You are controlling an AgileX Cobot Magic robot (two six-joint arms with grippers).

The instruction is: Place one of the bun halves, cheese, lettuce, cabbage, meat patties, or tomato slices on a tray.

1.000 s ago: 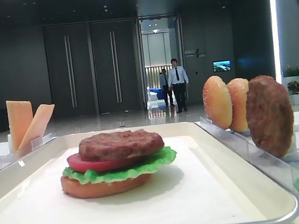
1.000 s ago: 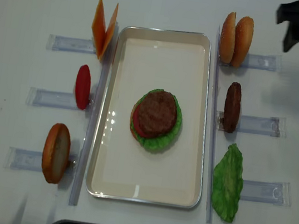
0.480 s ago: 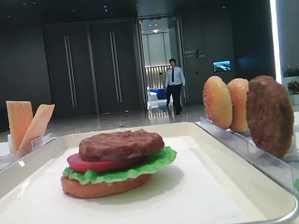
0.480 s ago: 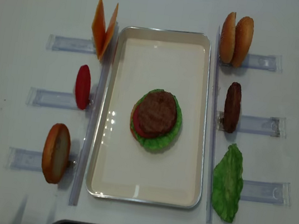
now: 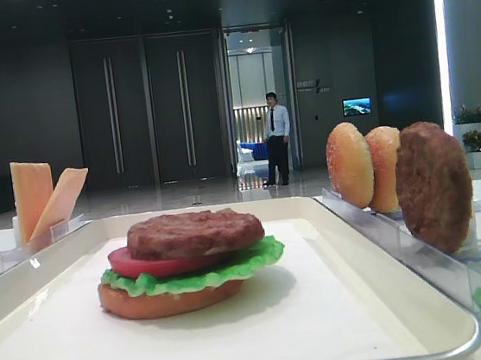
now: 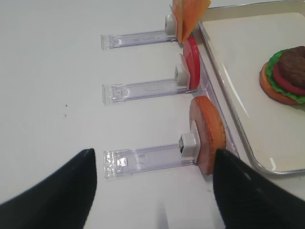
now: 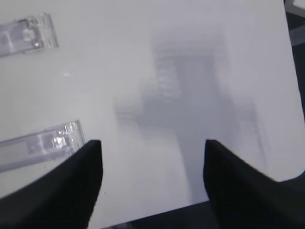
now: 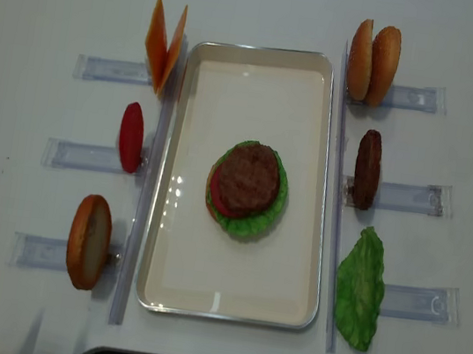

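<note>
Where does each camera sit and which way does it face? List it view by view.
Exterior high: low at the tray's near end, facing the lobby; no robot.
Realsense: overhead, straight down on tray; dark tip bottom left.
Right wrist: down at bare table and clear racks, open right end effector.
Left wrist: down at bun half, tomato slice, open left end effector.
Both exterior views and the left wrist view share the stacked burger.

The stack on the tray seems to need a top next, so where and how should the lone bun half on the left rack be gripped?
Likely best from above. The bun half stands on edge in its clear rack, so its top rim is free. Pinch across its thin faces near the top with the left gripper, then lift straight up.
</note>
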